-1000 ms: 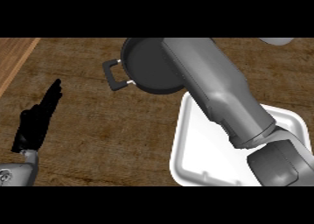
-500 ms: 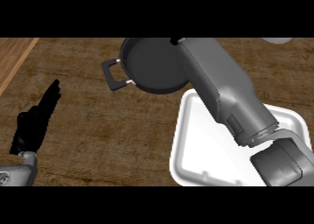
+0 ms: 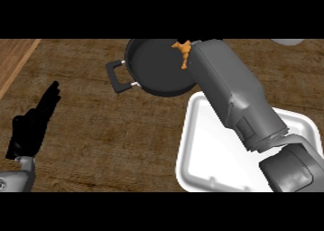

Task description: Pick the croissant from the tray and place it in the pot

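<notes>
At the upper middle of the wooden counter sits the dark pot, its side handle jutting to the left and its top rim running up to the edge of the view; just below and to the right of it lies the white tray, whose upper corner comes close to the pot's lower rim, though whether they touch cannot be told. Left of both, a broad stretch of brown counter lies bare between the pot's handle and a paler wooden strip along the left edge; that is the widest open room in view. The right forearm crosses the tray diagonally and covers the pot's right side, hiding much of the tray's floor and blocking sight of the right hand itself, so whether its fingers are spread or closed cannot be told; a small orange piece, the croissant, shows at the forearm's far end, over the pot's upper right part. A pale round object peeks in at the top right corner. The left hand rests at the lower left, fingers straight and pressed together, pointing up. Against half a second ago, the right forearm has drawn slightly back to the right and the croissant has come into sight; the left hand has stayed put.
</notes>
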`<state>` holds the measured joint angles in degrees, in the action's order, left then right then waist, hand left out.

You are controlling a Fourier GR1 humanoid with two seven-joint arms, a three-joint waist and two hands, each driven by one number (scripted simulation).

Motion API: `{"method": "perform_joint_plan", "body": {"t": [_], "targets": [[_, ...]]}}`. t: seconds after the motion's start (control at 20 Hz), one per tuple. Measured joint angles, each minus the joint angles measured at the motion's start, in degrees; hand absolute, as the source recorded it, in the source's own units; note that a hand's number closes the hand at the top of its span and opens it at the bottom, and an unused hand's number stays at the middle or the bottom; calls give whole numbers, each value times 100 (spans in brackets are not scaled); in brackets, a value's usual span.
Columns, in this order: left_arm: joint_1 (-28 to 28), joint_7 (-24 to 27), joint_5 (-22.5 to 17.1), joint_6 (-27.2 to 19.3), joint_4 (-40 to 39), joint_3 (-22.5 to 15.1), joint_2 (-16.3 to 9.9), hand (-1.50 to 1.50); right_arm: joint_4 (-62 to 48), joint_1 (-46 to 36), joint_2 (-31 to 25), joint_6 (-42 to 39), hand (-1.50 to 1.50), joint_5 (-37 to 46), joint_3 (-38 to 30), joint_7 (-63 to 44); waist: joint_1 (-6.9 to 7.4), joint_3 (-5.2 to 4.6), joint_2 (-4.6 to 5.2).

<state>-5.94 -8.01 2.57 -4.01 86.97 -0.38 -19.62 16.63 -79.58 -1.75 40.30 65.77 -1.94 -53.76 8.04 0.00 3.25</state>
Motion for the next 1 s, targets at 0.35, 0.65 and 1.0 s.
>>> {"method": "perform_joint_plan", "body": {"t": [0.35,0.65,1.0], "targets": [[-13,-3,45,-9,-21,-27,20,0,481,-43,81,1414,-150,-6,-197,409,-48,1,-37],[-1,-10,94,-25,-95,-44,57,0,588,-24,129,2047,-150,-621,-364,792,-30,-1,-91],[76,21,77,28,-211,-4,73,0,891,312,144,2559,-150,-1809,207,1258,-84,-2,-184]]}}
